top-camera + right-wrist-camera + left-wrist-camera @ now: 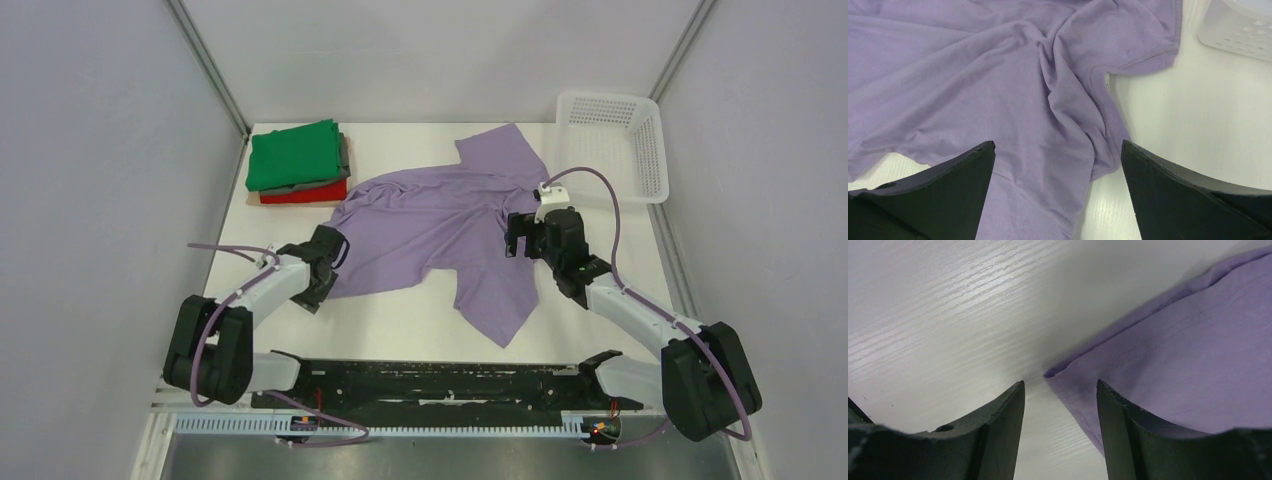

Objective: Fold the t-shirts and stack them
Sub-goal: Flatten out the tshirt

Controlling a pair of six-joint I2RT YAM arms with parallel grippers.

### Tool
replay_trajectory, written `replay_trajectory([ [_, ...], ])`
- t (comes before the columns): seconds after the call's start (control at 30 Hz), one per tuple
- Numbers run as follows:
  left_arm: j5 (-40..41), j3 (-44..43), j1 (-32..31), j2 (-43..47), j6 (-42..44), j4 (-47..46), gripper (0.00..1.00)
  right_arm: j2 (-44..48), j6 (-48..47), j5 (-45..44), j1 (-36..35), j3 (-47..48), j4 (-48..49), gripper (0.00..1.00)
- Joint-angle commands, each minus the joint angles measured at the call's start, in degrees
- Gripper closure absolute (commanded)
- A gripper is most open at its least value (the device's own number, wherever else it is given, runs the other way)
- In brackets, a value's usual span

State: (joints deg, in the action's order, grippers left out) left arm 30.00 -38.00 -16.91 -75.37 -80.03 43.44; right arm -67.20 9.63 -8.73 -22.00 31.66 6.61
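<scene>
A large lavender t-shirt point(440, 225) lies crumpled and spread on the white table. My left gripper point(335, 248) is open at the shirt's left edge; in the left wrist view a corner of the lavender t-shirt point(1173, 355) lies just ahead of and between the open jaws of my left gripper point(1060, 385). My right gripper point(517, 235) is open over the shirt's right side; in the right wrist view the wrinkled lavender t-shirt point(998, 85) lies below my right gripper point(1058, 145), empty. A stack of folded shirts, green point(293, 155) over grey point(344, 160) over red point(305, 194), sits at back left.
A white plastic mesh basket point(612, 142) stands at the back right, its corner showing in the right wrist view point(1238, 25). Grey walls enclose the table on three sides. A black rail point(440, 380) runs along the near edge between the arm bases.
</scene>
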Motion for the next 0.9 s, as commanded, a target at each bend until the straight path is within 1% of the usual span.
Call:
replay_trajectory([
  [0.0, -0.9, 1.1, 1.3, -1.8, -2.5, -3.7, 0.4, -0.4, 0.3, 1.1, 0.0, 0.9, 2.0, 0.02],
  [0.1, -1.2, 0.8, 1.7, -3.7, -2.2, -3.8, 0.42, -1.2, 0.2, 1.3, 0.0, 1.2, 1.9, 0.01],
  [0.2, -3.2, 1.1, 2.4, -5.2, -2.0, -4.6, 0.51, -2.0, 0.7, 1.5, 0.0, 1.6, 2.1, 0.01],
  [0.3, -5.7, 0.9, 2.9, -7.3, -0.4, -6.5, 0.65, -3.7, 0.8, 4.8, 0.0, 2.9, 2.1, 0.01],
  [0.47, -6.1, -1.5, 3.0, -10.5, 1.0, -4.6, 0.98, -5.6, 0.9, 4.4, -0.1, 3.6, 1.6, 0.01],
  [0.6, -7.0, -1.5, 3.1, -10.1, 2.2, -5.9, 0.98, -6.2, 0.6, 5.1, -0.5, 4.1, 2.2, 0.01],
  [0.67, -6.6, -1.8, 3.1, -9.2, 3.2, -6.2, 0.98, -7.1, -0.4, 5.2, -2.2, 5.7, 1.1, 0.01],
  [0.73, -4.7, -1.9, 3.2, -8.0, 3.4, -5.3, 0.98, -7.8, -1.3, 1.6, -4.2, 7.0, -0.9, 0.01],
  [0.87, -5.0, -2.9, 3.2, -6.8, 7.4, -5.5, 0.98, -8.3, -2.3, -0.9, -8.2, 10.0, -6.3, 0.01],
])
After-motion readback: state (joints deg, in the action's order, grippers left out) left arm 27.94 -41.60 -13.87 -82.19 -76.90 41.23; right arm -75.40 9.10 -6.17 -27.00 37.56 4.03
